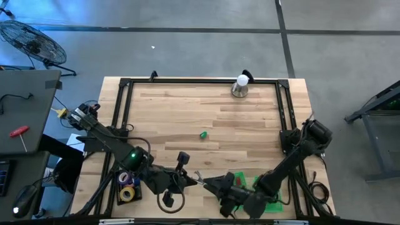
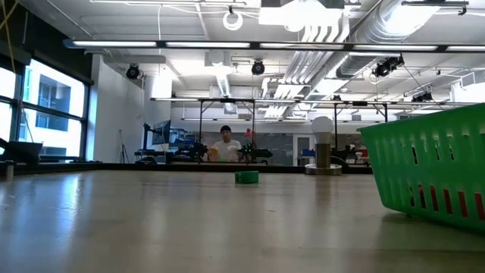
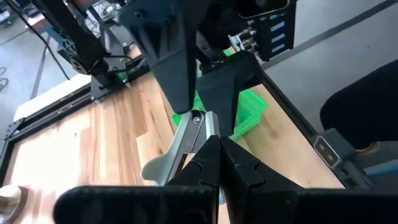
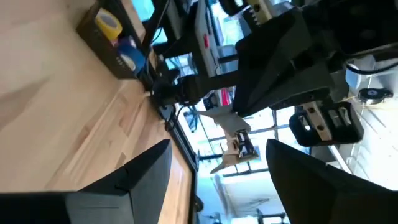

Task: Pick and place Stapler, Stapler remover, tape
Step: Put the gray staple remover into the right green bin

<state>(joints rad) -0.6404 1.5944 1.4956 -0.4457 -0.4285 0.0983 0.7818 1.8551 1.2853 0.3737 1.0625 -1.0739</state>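
Silver metal staple remover (image 3: 185,140) is pinched in the left end effector (image 3: 214,142), fingers closed tight on it. It's held up off the tabletop (image 1: 187,112) near the front edge, about mid-width. The right end effector (image 1: 220,186) sits just beside it, nose to nose w/ the left one, fingers spread wide and nothing between them yet.

So imo this is a handover: left presents the remover, right is lined up to take it. The green basket (image 3: 252,106) is right under/behind the right arm at the front right, prob the drop spot.

Next move, my guess:
- the right needs to slide its fingers around the free end of the remover and close
- the left lets go only after that, otherwise it drops
- then a short swing over to the basket

Tape is on the other side, front left: rolls sitting in a dark tray (image 1: 128,187), yellow one (image 4: 107,22) plus a blue-ish one (image 4: 127,56), untouched. Can't pick out the stapler for sure.

Further back, a small green thing (image 1: 204,134) sits alone mid-tabletop, and a bulb-shaped thing on a base (image 1: 240,87) is at the far edge.
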